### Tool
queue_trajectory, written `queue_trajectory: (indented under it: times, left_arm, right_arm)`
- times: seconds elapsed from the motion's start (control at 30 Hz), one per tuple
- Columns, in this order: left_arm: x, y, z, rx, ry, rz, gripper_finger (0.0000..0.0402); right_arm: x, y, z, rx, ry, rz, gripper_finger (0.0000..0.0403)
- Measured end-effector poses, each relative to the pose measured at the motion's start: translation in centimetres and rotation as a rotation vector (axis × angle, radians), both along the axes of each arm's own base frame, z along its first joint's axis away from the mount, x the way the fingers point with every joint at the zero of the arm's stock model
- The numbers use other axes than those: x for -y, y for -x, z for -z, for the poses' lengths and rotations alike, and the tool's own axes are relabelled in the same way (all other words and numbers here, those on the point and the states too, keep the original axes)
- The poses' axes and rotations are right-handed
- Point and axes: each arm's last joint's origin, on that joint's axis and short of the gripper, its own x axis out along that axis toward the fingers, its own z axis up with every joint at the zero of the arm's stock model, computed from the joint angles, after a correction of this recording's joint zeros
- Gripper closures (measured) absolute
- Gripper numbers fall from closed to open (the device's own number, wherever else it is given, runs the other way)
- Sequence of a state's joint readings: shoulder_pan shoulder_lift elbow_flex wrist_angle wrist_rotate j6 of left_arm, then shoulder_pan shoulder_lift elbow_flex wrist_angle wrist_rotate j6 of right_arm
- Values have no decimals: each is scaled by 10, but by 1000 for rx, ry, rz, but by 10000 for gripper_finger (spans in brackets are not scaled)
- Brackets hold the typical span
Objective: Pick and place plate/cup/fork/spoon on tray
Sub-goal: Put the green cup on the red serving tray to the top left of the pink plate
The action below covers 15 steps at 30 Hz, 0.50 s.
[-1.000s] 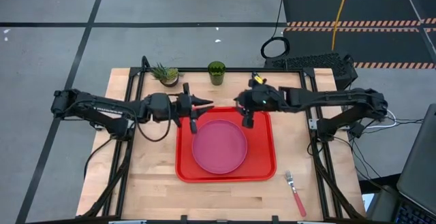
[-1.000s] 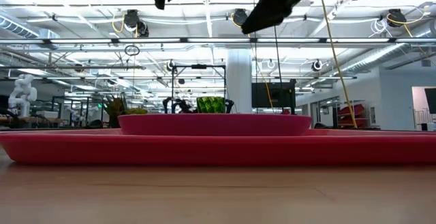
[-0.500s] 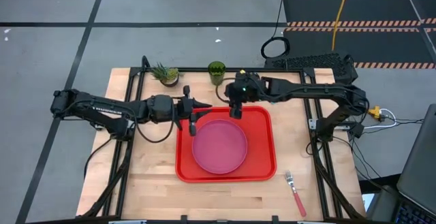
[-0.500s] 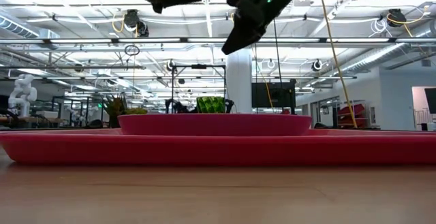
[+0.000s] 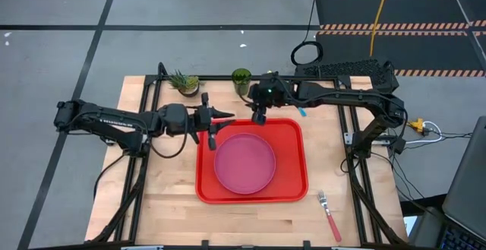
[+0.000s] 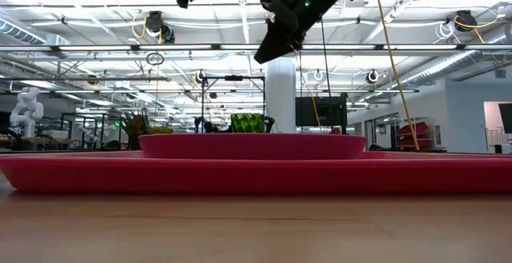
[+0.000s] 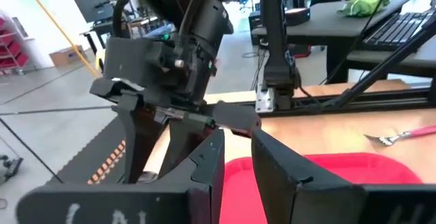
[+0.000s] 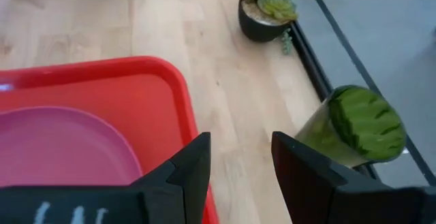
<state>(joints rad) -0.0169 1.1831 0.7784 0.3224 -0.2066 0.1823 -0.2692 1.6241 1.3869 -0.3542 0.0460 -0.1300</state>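
L arm: stretched in from the surface's left side, held high and level, wrist near the tray's far-left corner.
L hand [image 5: 220, 115]: hangs over that corner, fingers a narrow gap apart, nothing between them; in its wrist view the other arm's hand looms right ahead.
Plant [image 5: 184, 83]: small spiky potted one, far-left part of the surface [image 5: 159, 197], upright, clear of the tray.
Tray [image 5: 292, 185]: red, mid-surface, long side across.
In tray: plate [image 5: 244, 162] only, pink, lying flat, centred, rim just inside tray's near and far edges.
Cup [image 5: 241, 80]: green tumbler, upright on the far edge of the surface, outside tray, just right of the plant.
R arm: reaches in from the right across the far edge, elbow out by the frame, wrist bent down beside the cup.
R hand [image 5: 258, 116]: up in the air over the tray's far rim, near the cup but not touching; fingers apart, empty. Wrist view has cup [image 8: 354, 125] off one finger, tray corner off the other.
Fork [image 5: 329, 215]: pink-red handle, flat on the near-right surface, off the tray, well apart from both hands.
Spoon: can't make it out for sure.
Count: 2 arms, 1 tray, 1 plate, 1 cup, 1 fork, 1 plant.
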Motion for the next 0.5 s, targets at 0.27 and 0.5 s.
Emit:
queue_trajectory:
  times: [0.27, 0.5]
  left_arm:
    - [-13, 2, 12, -143, -48, -70, 323]
    - [-22, 4, 14, -153, -29, -124, 323]
  right_arm:
    - [6, -3, -7, 19, 38, -8, 255]
    - [6, -1, -2, 2, 30, -4, 255]
